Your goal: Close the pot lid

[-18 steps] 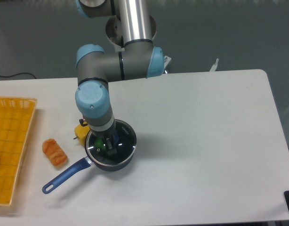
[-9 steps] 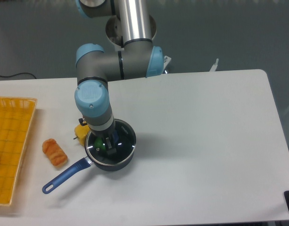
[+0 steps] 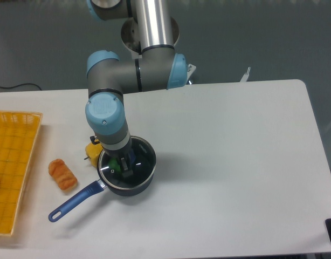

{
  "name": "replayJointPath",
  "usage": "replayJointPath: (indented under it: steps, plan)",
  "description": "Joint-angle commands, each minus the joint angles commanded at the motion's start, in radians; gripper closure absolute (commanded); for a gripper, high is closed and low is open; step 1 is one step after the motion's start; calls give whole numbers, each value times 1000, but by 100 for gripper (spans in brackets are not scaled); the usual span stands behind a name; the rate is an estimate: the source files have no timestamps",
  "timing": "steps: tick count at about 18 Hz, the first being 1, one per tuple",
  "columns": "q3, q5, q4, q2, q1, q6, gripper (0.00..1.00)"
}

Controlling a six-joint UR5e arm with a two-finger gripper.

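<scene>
The dark grey pot [image 3: 139, 185] stands on the white table left of centre, its long blue handle [image 3: 74, 202] pointing to the front left. The glass lid [image 3: 145, 160] with its silver rim lies level across the pot's top. Something green [image 3: 116, 162] shows through the glass inside the pot. My gripper [image 3: 126, 164] reaches straight down onto the lid's middle, with its dark fingers [image 3: 126, 172] on either side of the centre knob and closed on it. The knob itself is hidden by the fingers.
A yellow object [image 3: 93, 151] lies right behind the pot on the left, partly under my wrist. An orange bread-like piece [image 3: 62, 174] lies left of the handle. A yellow woven basket [image 3: 14, 162] stands at the table's left edge.
Almost nothing differs. My arm has shifted by a pixel or two; the lid and pot stay in place.
</scene>
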Motion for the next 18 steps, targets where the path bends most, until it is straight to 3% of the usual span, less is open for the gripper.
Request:
replayJointPath:
  steps: [18]
  plan:
    - [3, -3, 5, -8, -11, -31, 40]
